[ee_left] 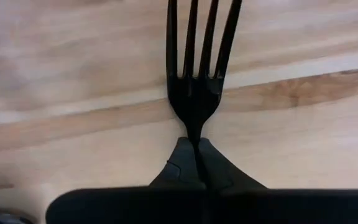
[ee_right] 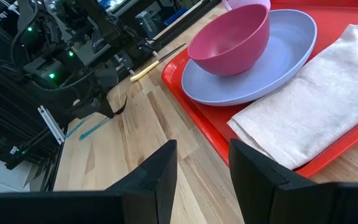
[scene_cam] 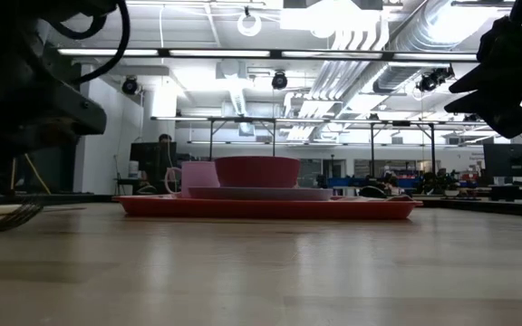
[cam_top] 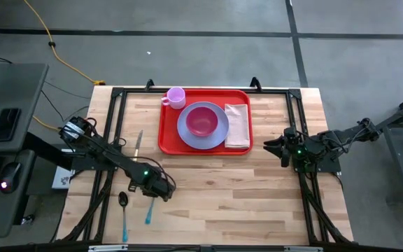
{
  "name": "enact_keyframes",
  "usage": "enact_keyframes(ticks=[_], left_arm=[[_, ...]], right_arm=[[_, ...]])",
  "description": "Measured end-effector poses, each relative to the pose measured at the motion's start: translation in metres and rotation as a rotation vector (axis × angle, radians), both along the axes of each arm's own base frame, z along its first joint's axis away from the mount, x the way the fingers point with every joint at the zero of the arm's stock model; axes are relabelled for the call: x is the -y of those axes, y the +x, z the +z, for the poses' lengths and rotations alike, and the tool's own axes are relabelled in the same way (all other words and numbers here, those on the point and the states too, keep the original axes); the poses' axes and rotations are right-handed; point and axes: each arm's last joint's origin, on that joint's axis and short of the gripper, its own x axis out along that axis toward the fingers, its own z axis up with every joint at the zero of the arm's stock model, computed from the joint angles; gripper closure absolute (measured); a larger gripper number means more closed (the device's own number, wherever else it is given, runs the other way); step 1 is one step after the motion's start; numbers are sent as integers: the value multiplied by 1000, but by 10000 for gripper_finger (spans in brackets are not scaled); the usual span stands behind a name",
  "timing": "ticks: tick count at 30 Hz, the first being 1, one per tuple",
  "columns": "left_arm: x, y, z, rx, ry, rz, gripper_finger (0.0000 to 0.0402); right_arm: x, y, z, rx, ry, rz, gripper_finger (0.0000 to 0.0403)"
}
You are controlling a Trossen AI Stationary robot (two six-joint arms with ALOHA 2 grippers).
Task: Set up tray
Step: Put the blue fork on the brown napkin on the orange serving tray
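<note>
Red tray (cam_top: 205, 147) sits at the table's (cam_top: 257, 196) far middle from above, holding plate (cam_top: 187, 134), bowl (cam_top: 202, 120), cup (cam_top: 175, 96) and napkin (cam_top: 237, 126); my left gripper (cam_top: 161, 187) hangs near the front-left, spoon (cam_top: 123, 203) beside, knife (cam_top: 138, 145) left of the tray. Level view: the tray rim stands raised (a low carry could clip it). My left wrist: fingers (ee_left: 182, 162) pinched shut on a fork's (ee_left: 194, 81) neck, a thin hold that could swivel or slip. My right wrist: the right gripper (ee_right: 202, 163) waits open just off the tray's right edge, with bare wood between us for moving.
</note>
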Motion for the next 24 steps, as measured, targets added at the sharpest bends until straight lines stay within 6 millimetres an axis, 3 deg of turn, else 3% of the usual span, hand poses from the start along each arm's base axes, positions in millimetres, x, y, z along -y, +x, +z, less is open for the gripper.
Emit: enact_keyframes(ticks=[4,14,24], left_arm=[[-1,7,7,49,84,-24,391],[7,21,28,128,57,-61,391],[11,34,69,163,130,-136,391]], right_arm=[[0,0,0,-1,0,0,279],[0,0,-1,-8,-1,5,279],[0,-1,-4,-41,-9,14,279]])
